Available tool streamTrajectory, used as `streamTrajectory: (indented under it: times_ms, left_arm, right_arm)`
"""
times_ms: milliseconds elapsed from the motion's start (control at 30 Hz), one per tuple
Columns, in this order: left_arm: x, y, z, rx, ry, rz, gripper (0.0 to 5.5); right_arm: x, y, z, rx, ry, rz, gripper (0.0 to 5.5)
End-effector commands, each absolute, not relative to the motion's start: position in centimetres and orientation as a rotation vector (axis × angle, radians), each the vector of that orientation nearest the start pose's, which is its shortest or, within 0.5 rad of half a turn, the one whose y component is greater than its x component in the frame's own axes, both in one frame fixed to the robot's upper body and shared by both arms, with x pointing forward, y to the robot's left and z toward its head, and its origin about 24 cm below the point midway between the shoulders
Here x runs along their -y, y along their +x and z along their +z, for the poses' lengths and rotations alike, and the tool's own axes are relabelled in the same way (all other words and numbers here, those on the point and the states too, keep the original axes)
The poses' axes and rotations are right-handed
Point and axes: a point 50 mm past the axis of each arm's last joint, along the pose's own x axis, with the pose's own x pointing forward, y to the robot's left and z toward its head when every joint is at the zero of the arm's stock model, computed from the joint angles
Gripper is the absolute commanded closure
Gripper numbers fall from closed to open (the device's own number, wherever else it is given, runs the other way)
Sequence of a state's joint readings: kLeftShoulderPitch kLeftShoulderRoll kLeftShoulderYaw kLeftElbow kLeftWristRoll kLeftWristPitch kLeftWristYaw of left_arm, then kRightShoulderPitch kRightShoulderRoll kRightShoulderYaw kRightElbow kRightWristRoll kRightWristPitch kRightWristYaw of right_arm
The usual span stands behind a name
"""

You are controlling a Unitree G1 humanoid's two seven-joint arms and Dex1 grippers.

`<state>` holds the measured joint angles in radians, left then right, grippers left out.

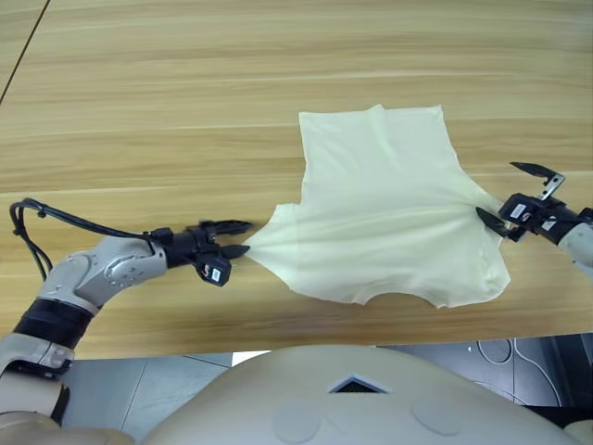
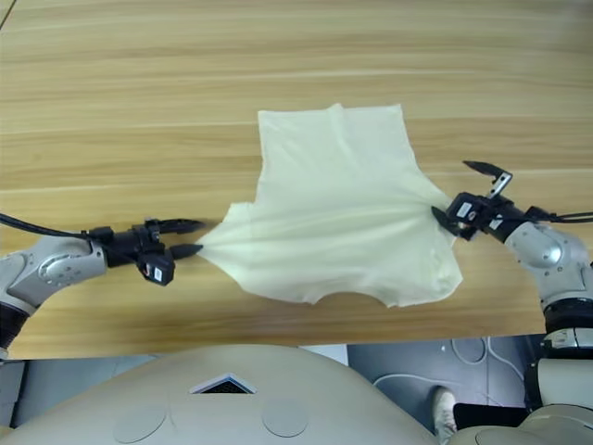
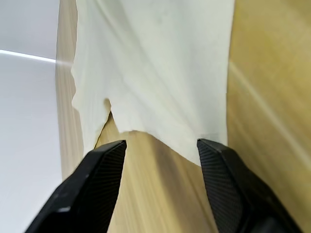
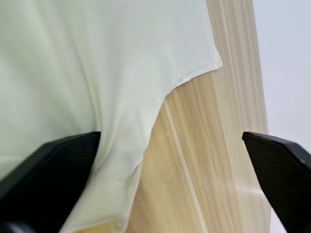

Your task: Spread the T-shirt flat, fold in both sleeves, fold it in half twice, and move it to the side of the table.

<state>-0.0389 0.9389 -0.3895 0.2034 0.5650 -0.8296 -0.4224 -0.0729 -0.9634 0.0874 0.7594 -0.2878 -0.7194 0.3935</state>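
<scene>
**T-shirt [image 1: 380, 204] is stretched between two open grippers on the wooden table [image 1: 167, 83]**

In the head views the whole pale shirt is seen lying right of the table's middle, with the neckline toward the near edge and the hem toward the far side. Its cloth is drawn into creases that narrow to a point at the left gripper [image 1: 248, 236] and gather at the right gripper [image 1: 496, 189]. A closer look is given by the left wrist view: the left fingers [image 3: 104, 170] are held apart, bare wood is seen between them, and the sleeve's edge lies at the tip of one of them. In the right wrist view the right fingers are spread wide; one [image 4: 53, 165] is touching the cloth, and the other is held well clear of it.
</scene>
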Motion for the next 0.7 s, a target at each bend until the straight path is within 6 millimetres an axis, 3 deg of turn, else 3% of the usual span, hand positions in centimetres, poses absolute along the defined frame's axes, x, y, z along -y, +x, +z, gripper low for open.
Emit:
streamTrajectory:
  times_ms: [33, 167, 267, 367, 500, 700]
  left_arm:
    - [-27.2, 17.4, -2.9, -0.375, 1.511, -1.418, 2.76]
    - [-27.9, 17.6, -3.8, -0.416, 1.501, -1.392, 2.76]
    - [-27.6, 17.7, -4.1, -0.401, 1.484, -1.396, 2.76]
    - [-27.4, 17.7, -4.1, -0.387, 1.469, -1.409, 2.76]
    - [-26.9, 17.6, -4.0, -0.364, 1.443, -1.426, 2.76]
    - [-26.6, 17.1, -3.3, -0.333, 1.386, -1.435, 2.76]
  right_arm:
    - [37.3, 18.8, 4.0, -0.457, -1.107, 0.633, 0.12]
    - [40.2, 19.9, 7.5, -0.405, -1.056, 0.416, 0.12]
    - [42.4, 21.0, 11.3, -0.271, -0.951, 0.193, 0.12]
    - [42.6, 21.6, 13.2, -0.149, -0.881, 0.131, 0.12]
    - [40.5, 22.8, 15.3, 0.085, -0.776, 0.178, 0.12]
    - [31.5, 21.4, 12.5, 0.187, -0.793, 0.631, 0.12]
